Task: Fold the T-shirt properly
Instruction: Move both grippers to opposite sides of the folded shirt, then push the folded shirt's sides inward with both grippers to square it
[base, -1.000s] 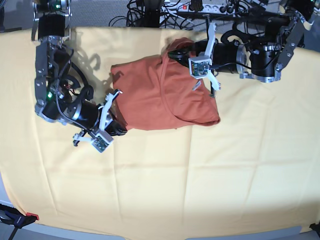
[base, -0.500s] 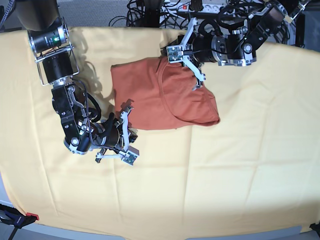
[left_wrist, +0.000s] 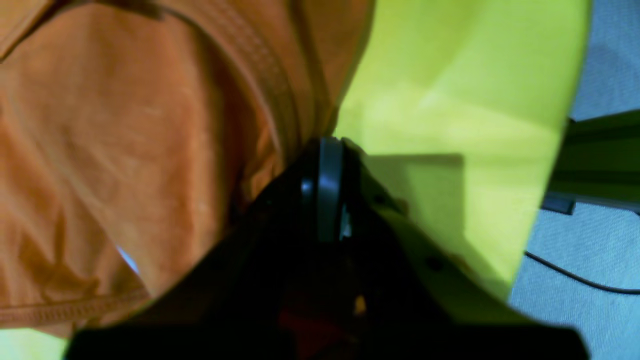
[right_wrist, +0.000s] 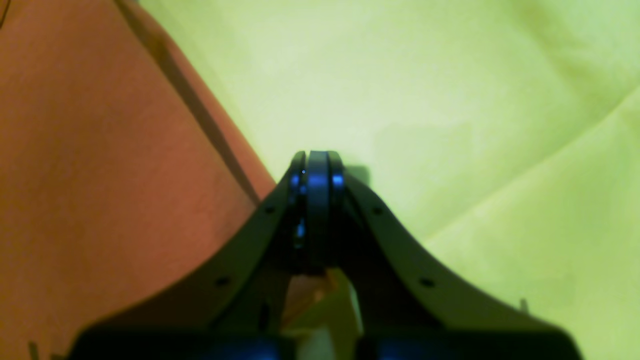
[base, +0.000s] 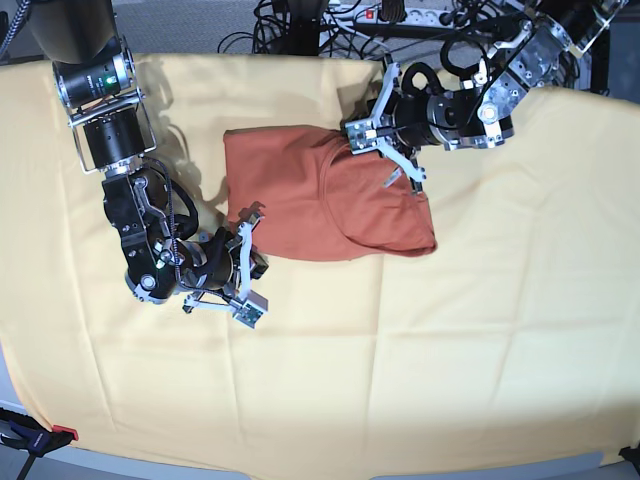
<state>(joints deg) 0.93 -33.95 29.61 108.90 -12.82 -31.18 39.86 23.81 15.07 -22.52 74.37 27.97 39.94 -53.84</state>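
Yellow cloth (base: 480, 330) covers my whole table, and the T-shirt (base: 320, 205) is held folded over its upper middle. I read its long axis as running left to right, neckline curving across the middle. My left gripper (left_wrist: 325, 150) is closed and holding the shirt's top edge; my right gripper (right_wrist: 315, 160) is closed, holding the lower-left corner. Both are lowering the shirt toward the table.
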